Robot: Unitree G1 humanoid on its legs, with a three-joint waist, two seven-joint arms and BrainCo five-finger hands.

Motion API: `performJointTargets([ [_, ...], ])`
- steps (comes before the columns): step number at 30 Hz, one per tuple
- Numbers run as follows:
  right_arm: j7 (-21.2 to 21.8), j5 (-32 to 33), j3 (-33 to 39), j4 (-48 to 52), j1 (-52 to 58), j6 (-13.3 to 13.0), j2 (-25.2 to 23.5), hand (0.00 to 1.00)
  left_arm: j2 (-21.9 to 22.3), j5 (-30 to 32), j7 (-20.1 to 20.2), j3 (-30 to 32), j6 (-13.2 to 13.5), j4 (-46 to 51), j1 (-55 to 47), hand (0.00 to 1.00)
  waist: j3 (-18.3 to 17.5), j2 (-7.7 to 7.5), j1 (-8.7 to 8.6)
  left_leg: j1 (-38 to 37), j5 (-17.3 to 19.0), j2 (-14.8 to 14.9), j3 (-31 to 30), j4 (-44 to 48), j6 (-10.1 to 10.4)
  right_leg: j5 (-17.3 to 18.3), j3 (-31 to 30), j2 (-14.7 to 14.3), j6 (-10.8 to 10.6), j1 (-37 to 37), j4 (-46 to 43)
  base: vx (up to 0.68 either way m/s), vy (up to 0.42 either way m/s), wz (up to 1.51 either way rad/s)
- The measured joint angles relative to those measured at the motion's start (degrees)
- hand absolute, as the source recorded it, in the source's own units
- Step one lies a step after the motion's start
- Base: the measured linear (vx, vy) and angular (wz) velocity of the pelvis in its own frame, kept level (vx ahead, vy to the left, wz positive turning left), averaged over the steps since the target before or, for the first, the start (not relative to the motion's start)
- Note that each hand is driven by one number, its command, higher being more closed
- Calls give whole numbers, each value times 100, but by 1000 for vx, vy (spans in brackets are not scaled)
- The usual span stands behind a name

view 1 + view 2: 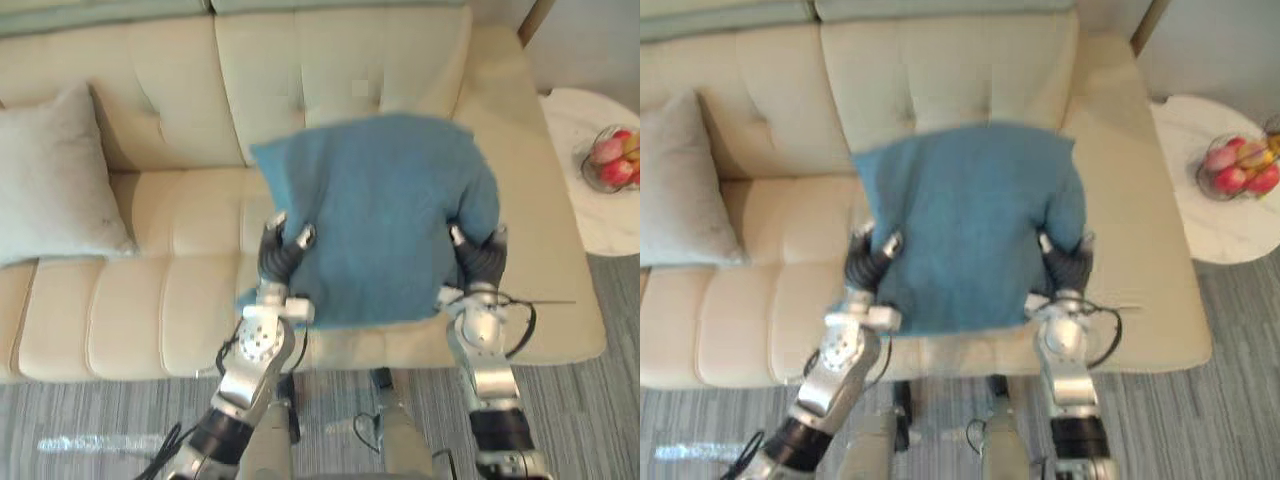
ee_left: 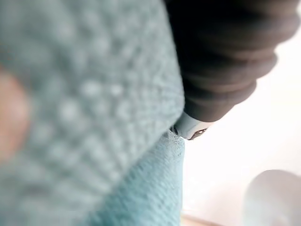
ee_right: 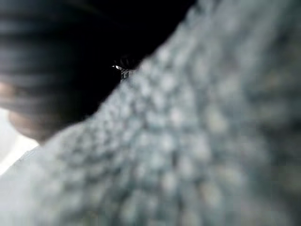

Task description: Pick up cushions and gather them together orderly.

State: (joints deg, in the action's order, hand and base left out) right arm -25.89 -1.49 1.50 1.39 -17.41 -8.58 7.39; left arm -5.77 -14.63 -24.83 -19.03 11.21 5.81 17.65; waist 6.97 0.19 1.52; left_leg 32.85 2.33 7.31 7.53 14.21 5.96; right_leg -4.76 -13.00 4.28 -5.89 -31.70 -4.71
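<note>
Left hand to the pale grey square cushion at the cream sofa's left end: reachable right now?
Probably not yet. The left hand grips the blue knitted cushion together with the right hand; the pale grey cushion leans apart, further left, nothing between.

One cushion [image 1: 380,215] is over the right half of the sofa [image 1: 150,320], in front of its backrest, with the left robot hand [image 1: 283,250] clasping its left edge and the right robot hand [image 1: 478,255] its right edge. A second cushion [image 1: 55,180] leans against the backrest at the sofa's left end. Beyond the sofa's right end stands a side table [image 1: 590,215] with a fruit bowl [image 1: 612,160] near its far edge.
</note>
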Motion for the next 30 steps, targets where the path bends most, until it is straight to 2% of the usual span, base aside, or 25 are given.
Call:
performJointTargets([
  [2,-202,-91,17,-36,-579,18,110,100,-59,21,-255,45,38,-34,579,100,51,12,22,205,-133,22,-38,-45,24,-112,22,-19,-15,-198,22,-111,-49,6],
  [3,-389,-120,24,-214,-1277,13,361,100,-144,107,-479,132,126,-155,1257,100,178,12,50,340,-293,11,-48,-187,31,-226,37,-16,-31,-361,81,-102,-33,9],
  [4,-443,-134,29,-372,-1573,15,446,100,-192,107,-549,156,173,-256,1525,100,226,8,54,376,-359,4,-50,-255,35,-278,37,-12,-29,-403,123,-129,-25,11],
  [6,-655,-267,51,-1459,-3239,31,842,100,-474,109,-837,356,313,-1035,3035,100,471,13,76,561,-707,-32,-102,-634,61,-539,64,5,-56,-658,333,-117,-15,10],
  [7,-673,-278,52,-1637,-3499,39,894,100,-517,108,-894,399,327,-1193,3282,100,524,24,76,589,-769,-36,-128,-703,62,-578,81,7,-51,-683,375,-78,-8,12],
  [9,-784,-300,52,-2539,-4906,89,1086,100,-653,106,-1071,806,350,-2140,4604,100,790,58,84,783,-1122,-38,-233,-1065,98,-789,143,8,-47,-944,517,-89,-11,13],
  [11,-820,-304,51,-2889,-5481,135,1124,100,-710,103,-1168,975,349,-2641,5161,100,900,76,87,904,-1255,-32,-268,-1246,110,-847,170,0,-45,-1113,563,-65,-12,10],
  [12,-895,-307,47,-3195,-5914,151,1170,0,-761,105,-1257,1118,343,-3094,5612,100,1005,112,88,994,-1376,-31,-319,-1431,123,-941,218,-2,-42,-1192,716,-50,-12,12],
  [13,-910,-307,48,-3248,-5983,168,1174,0,-759,105,-1272,1140,341,-3203,5703,0,1007,115,89,1038,-1398,-31,-327,-1465,125,-952,232,-4,-41,-1240,737,-40,-11,12],
  [17,-1022,-268,46,-3788,-6479,263,1191,0,-721,103,-1504,1399,293,-3893,6221,0,1044,114,128,1454,-1499,-28,-348,-1624,135,-1026,302,2,-42,-1637,863,-6,-10,5],
  [20,-1007,190,24,-3939,-6550,257,1171,0,-584,90,-1501,1589,288,-4164,6277,0,1162,114,144,1621,-1499,-16,-344,-1624,136,-1026,379,19,-42,-1765,895,5,3,5],
  [23,-887,840,29,-4245,-6590,242,1189,0,-477,-6,-1323,1715,283,-4508,6296,0,1163,115,128,1854,-1498,12,-341,-1628,138,-1026,460,7,-42,-1977,895,-1,2,1],
  [24,-759,1077,25,-4404,-6587,250,1189,0,-418,-153,-1212,1819,210,-4702,6295,0,1177,115,116,1976,-1500,20,-330,-1627,142,-1027,463,0,-43,-2110,890,0,0,0],
  [30,-386,1294,-22,-4576,-6484,251,1344,0,-432,-292,-856,2024,303,-4857,6232,0,1380,113,111,2125,-1509,110,-330,-1600,172,-1064,491,-66,-39,-2260,873,-28,-6,-4],
])
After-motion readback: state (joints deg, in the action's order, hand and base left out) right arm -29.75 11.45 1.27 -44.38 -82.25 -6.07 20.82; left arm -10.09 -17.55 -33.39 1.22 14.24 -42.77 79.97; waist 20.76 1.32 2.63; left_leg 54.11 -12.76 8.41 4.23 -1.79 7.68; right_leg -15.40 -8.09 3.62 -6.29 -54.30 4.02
